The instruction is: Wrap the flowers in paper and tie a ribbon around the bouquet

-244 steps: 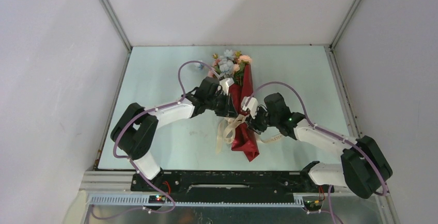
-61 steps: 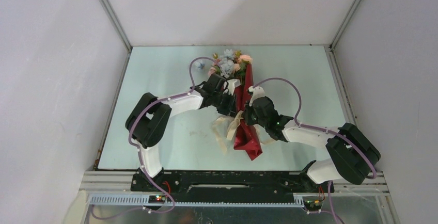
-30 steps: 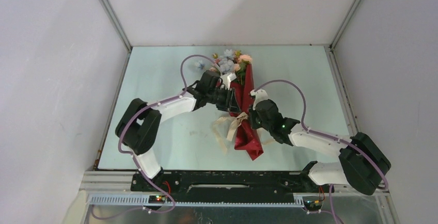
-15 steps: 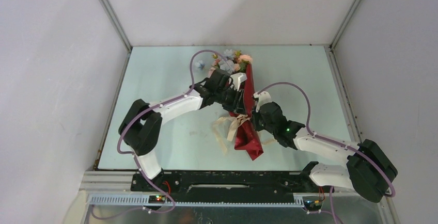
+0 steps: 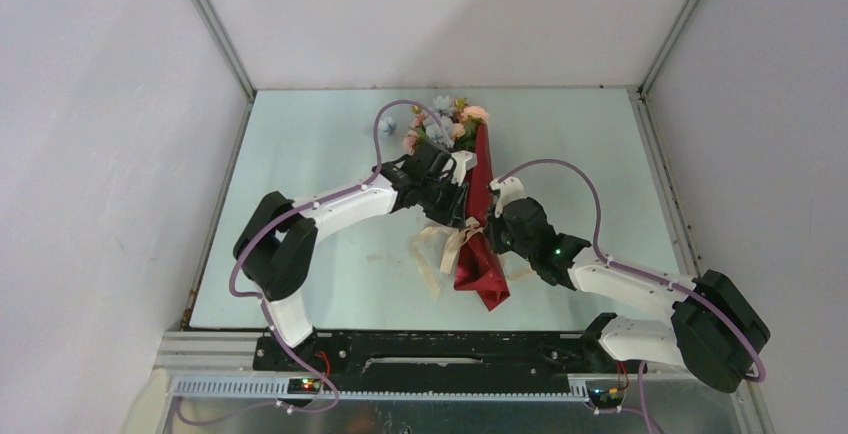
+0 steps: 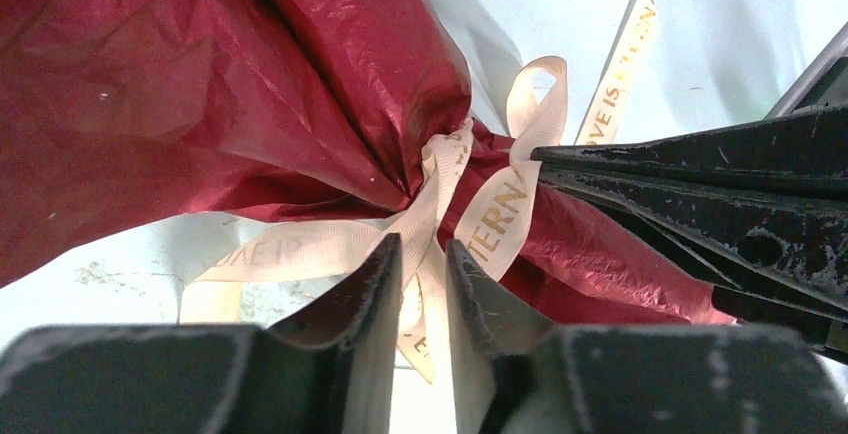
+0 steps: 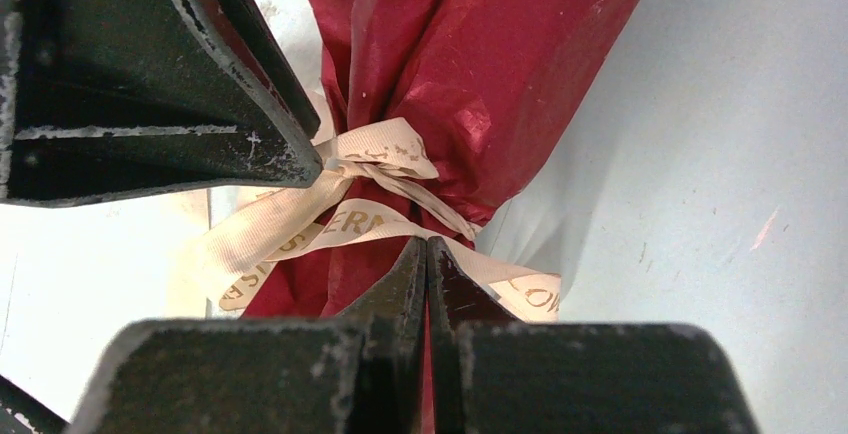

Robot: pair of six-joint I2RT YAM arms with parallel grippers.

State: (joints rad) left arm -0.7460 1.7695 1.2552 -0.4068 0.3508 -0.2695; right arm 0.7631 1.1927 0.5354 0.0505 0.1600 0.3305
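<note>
I see the bouquet lying along the middle of the table, with the flowers at the far end. The paper is cinched at the waist by the ribbon, and loose tails trail toward the left arm's side. Both grippers crowd the knot from opposite sides and partly hide it from above. The left gripper has its jaws slightly apart, with 1 strand showing in the gap. The right gripper is pressed closed, tips against the ribbon below the knot; I cannot tell whether it nips a strand. Each wrist view is partly blocked by the other gripper. 2 purple cables arch over the arms.
</note>
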